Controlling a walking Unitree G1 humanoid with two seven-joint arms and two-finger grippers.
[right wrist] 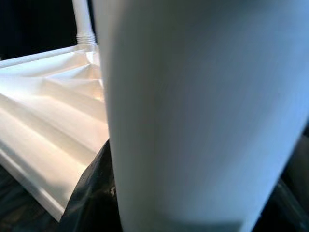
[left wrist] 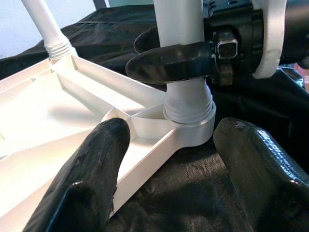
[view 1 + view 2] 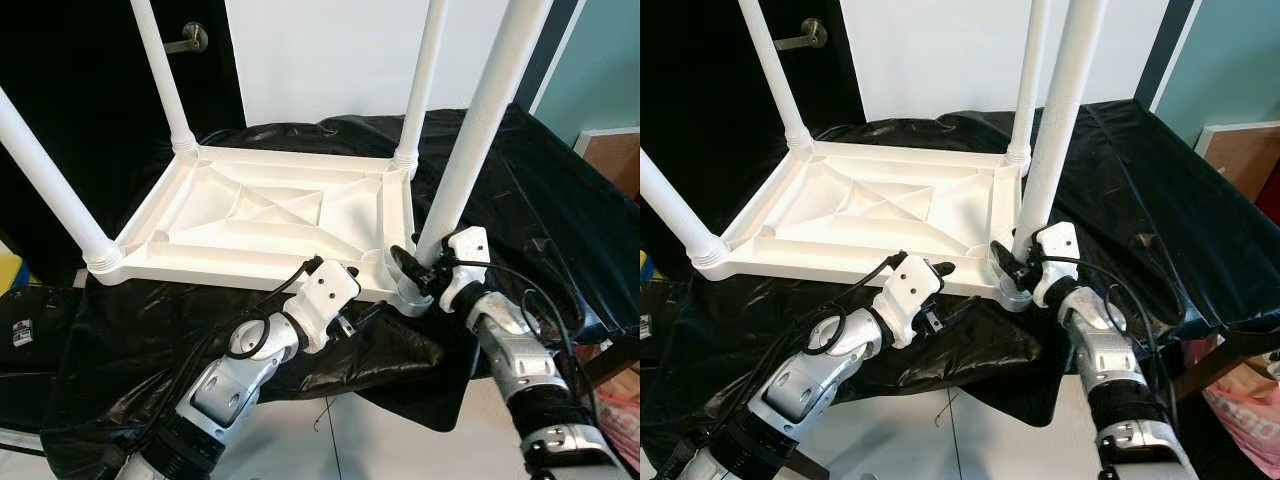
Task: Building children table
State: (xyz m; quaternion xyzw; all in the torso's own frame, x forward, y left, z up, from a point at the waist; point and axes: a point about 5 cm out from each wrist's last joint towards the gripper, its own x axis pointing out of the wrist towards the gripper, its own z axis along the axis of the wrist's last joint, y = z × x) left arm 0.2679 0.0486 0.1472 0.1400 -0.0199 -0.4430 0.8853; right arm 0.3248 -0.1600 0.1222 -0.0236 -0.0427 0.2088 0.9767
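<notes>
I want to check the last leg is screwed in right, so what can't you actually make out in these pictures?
- Leg thread depth: in the left wrist view the corner socket hides the near leg's thread.
- Leg tops: cut off by the upper edge in both eye views.
- Right wrist view: the near leg is blurred and blocks most of the tabletop.
- Left gripper: open beside the corner, touching nothing visible.

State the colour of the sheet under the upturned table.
Black sheet, clearest in the left eye view.
</notes>
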